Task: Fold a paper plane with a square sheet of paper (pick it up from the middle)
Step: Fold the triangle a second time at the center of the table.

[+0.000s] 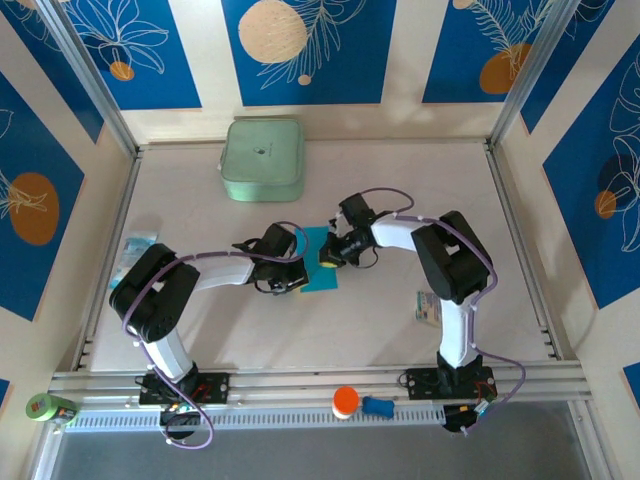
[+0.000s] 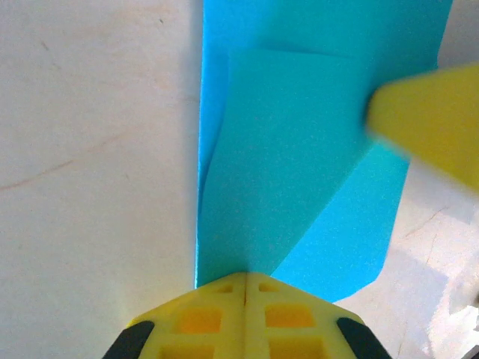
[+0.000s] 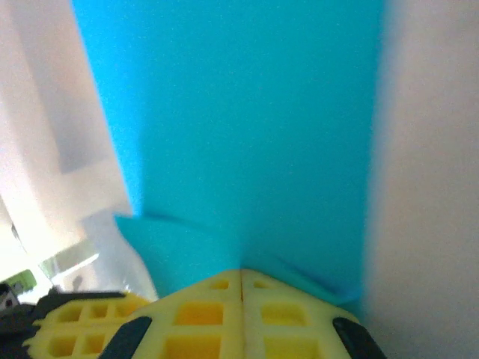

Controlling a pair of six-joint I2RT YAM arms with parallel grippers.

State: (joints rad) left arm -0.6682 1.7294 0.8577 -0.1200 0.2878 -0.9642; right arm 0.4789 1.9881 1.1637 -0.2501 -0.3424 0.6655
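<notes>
Our left hand (image 2: 245, 278) and right hand (image 3: 241, 273) are both fully closed, their tips set on the part-folded sheet of paper (image 1: 320, 276) from opposite sides; whether either nips a layer we cannot tell. The sheet lies in the middle of the worktop (image 1: 400, 180), well apart from the pale green box (image 1: 262, 158). We judge the closed tips are there to pin it flat and firm its creases.

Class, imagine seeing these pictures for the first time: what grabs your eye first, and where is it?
The partly folded cyan-blue sheet of paper at the middle of the table stands out most, with the left gripper and right gripper, both shut, meeting it from either side. Behind it, near the far wall, sits a pale green box.
</notes>
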